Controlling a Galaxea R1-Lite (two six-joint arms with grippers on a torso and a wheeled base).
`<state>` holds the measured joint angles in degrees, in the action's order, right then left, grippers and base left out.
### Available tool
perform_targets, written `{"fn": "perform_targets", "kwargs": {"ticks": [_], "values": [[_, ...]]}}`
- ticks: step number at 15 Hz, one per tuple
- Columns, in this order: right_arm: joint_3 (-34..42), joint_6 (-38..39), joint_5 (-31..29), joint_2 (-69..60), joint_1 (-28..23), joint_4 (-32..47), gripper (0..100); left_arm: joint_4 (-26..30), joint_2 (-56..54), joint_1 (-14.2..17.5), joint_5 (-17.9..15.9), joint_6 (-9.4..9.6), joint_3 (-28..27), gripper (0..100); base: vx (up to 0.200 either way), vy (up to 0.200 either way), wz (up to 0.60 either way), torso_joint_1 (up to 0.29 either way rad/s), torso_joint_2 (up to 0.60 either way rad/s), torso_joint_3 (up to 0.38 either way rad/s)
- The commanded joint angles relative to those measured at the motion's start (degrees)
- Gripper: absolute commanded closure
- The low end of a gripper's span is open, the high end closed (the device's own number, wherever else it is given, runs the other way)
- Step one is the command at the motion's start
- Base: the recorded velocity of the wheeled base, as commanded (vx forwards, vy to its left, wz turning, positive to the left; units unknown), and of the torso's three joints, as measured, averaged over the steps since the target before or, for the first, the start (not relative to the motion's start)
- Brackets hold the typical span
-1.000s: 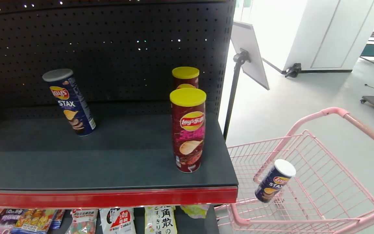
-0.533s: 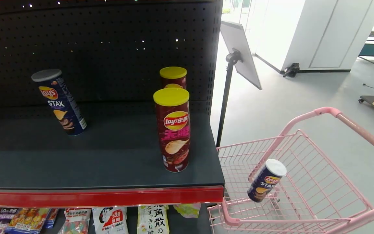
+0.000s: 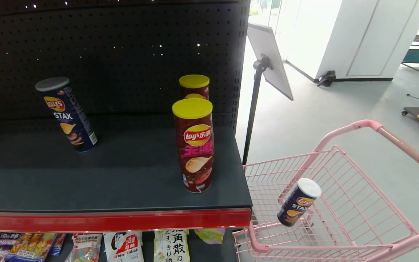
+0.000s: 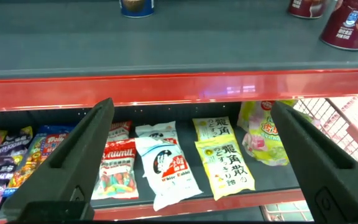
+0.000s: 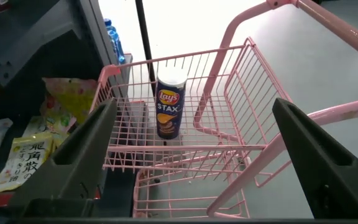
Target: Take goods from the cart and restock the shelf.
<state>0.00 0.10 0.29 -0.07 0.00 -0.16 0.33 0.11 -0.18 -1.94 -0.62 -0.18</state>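
A dark blue chip can (image 3: 298,202) (image 5: 169,102) with a white lid stands in the pink wire cart (image 3: 344,203) (image 5: 229,81) to the right of the shelf. On the dark shelf board (image 3: 104,174) stand another blue can (image 3: 67,113) at the left, a maroon can with a yellow lid (image 3: 194,145) near the front right, and a second maroon can (image 3: 194,86) behind it. My right gripper (image 5: 194,162) is open, held in front of the cart and facing the blue can. My left gripper (image 4: 191,158) is open, low before the shelf's red front edge (image 4: 179,87).
Snack bags (image 4: 166,168) (image 3: 129,245) lie on the lower shelf under the red edge. A sign stand (image 3: 260,72) rises between the shelf and the cart. Open grey floor (image 3: 340,109) lies beyond the cart; the shelf's middle (image 3: 133,160) is bare.
Between the earliest frame and half a second ago the shelf and cart slid left in the head view, so the camera shifted right. Since then nothing has moved.
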Motion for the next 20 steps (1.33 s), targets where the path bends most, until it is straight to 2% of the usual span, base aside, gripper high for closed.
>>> {"fn": "perform_targets", "kwargs": {"ticks": [1, 14, 18, 20], "values": [[0.0, 0.0, 0.1, 0.1, 0.0, 0.0, 0, 0.0, 0.0, 0.0, 0.0, 0.01, 0.0, 0, 0.000, 0.000, 0.00, 0.000, 0.00, 0.000], [0.0, 0.1, 0.1, 0.1, 0.0, 0.0, 0, -0.1, 0.0, 0.0, 0.0, 0.09, 0.0, 0, 0.000, 0.000, 0.00, 0.000, 0.00, 0.000], [0.0, 0.1, 0.1, 0.1, 0.0, 0.0, 0, -0.1, 0.0, 0.0, 0.0, 0.09, 0.0, 0, 0.000, -0.200, 0.00, 0.003, 0.01, 0.006], [0.0, 0.1, 0.1, 0.1, 0.0, 0.0, 0, -0.1, 0.0, 0.0, 0.0, 0.01, 0.0, 0, 0.000, 0.000, 0.00, 0.000, 0.00, 0.000]]}}
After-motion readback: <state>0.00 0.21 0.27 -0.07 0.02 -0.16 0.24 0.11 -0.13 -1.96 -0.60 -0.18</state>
